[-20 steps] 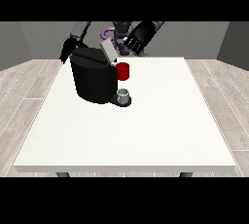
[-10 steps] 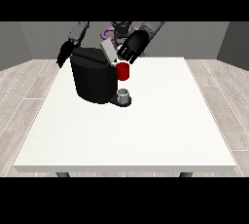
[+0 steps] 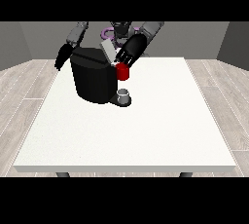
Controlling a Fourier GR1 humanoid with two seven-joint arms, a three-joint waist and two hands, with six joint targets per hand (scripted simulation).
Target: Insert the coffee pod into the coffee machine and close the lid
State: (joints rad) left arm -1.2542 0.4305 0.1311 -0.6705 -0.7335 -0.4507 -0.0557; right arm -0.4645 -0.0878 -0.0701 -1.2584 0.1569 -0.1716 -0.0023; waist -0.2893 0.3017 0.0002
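My table [image 3: 146, 130] is plain white, without any pattern. On it the machine [image 3: 91, 79] is black all over, its raised lid [image 3: 108, 51] light grey. Against the machine's front sits a red part [image 3: 122, 71], and below that a small grey cup [image 3: 124, 94] on the machine's black base. Both my hands are black: one [image 3: 129, 52] just above the red part, the other [image 3: 63, 56] beside the machine. My forearms are grey. The floor [image 3: 24, 79] around the table is pale grey wood planks.

Large white table [image 3: 146, 130]; small grey cup [image 3: 124, 95] on it; wood-plank floor [image 3: 24, 86] around.
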